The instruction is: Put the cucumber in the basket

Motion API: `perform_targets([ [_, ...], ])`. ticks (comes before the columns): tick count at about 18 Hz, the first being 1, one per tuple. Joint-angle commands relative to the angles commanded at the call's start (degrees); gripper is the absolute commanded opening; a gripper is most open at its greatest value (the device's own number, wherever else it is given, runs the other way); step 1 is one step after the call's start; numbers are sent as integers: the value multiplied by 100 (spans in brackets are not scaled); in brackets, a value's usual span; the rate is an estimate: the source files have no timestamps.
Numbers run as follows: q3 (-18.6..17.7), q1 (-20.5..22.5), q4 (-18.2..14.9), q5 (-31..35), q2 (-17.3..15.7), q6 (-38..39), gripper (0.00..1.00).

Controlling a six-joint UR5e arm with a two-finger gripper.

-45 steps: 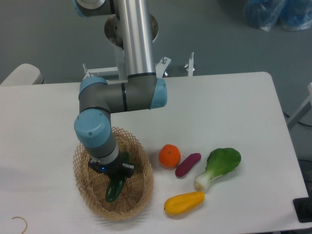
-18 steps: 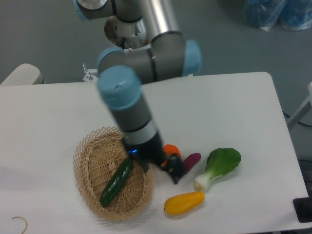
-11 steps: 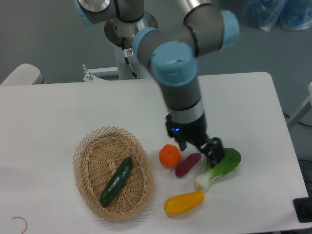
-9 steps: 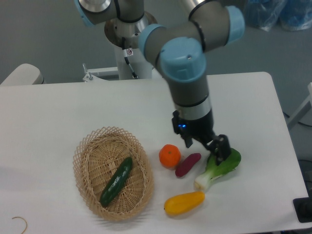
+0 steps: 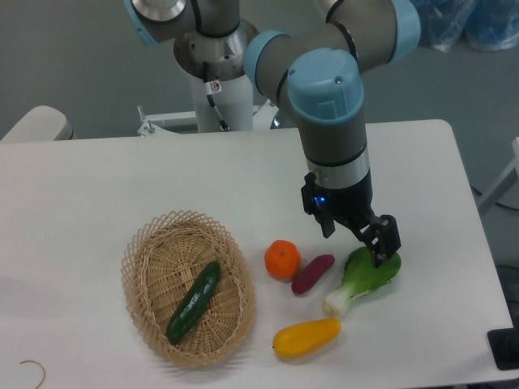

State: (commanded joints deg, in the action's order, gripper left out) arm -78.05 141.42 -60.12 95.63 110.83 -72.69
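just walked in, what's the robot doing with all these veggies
The cucumber already lies inside the wicker basket, so that job looks done. The arm holds nothing: its gripper hangs over the leafy top of the bok choy, on the far side of the table from the basket. Its fingers are open. An orange, a purple sweet potato and a yellow squash sit untouched between them.
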Motion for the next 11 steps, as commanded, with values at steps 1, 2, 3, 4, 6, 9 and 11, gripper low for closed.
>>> perform_targets([
  [1,0,-9,9,0,0,0,100],
  [2,0,-9,0,-9,0,0,100],
  [3,0,-9,0,0,0,0,100],
  [4,0,-9,9,-9,9,0,100],
  [6,0,-18,18,-9,18,0,100],
  [9,-9,-26,9,-9,26,0,100],
  [11,-9,-35,9,9,18,0,100],
])
